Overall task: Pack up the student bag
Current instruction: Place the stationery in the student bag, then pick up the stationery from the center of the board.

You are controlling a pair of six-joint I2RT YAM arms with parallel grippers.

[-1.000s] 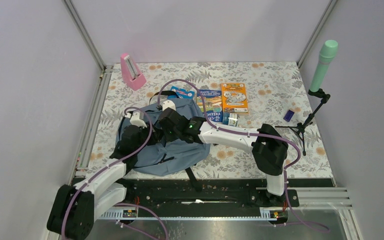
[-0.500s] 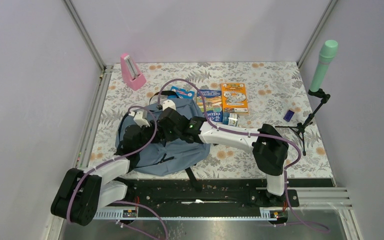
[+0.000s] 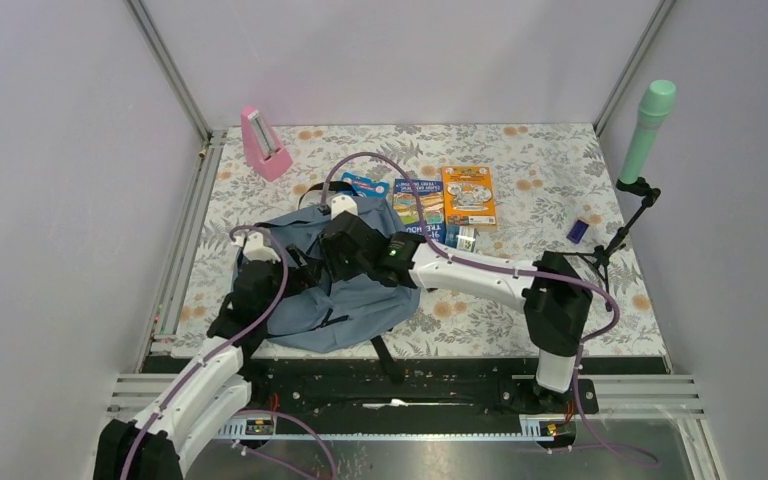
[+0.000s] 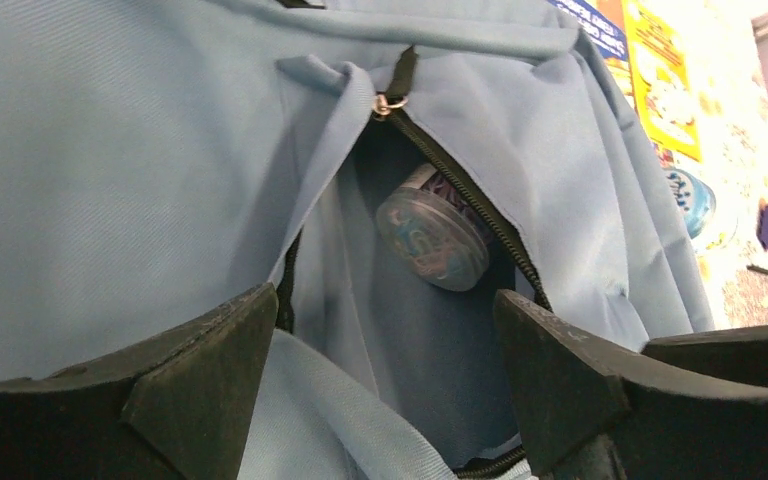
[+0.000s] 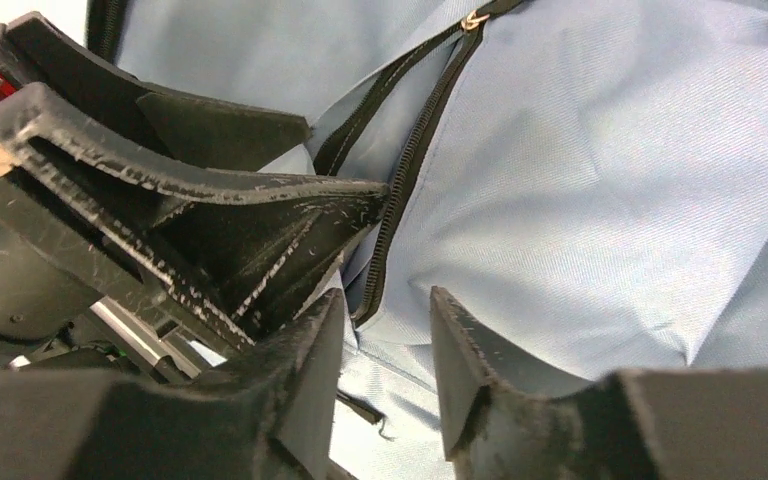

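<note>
My left arm (image 3: 195, 385) and right arm (image 3: 470, 275) are white shells between chunky black joint housings, with purple cables (image 3: 365, 157) looping alongside. I see a small green light (image 3: 392, 251) on the right arm's wrist. The gripper fingers (image 5: 300, 400) are black wedges, scuffed pale along their edges.

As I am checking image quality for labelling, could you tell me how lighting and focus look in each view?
Top external: even, soft light, student bag sharp. Left wrist: the bag's open pocket is shaded, books at upper right washed out. Right wrist: fabric weave crisp, near fingers dark.
</note>
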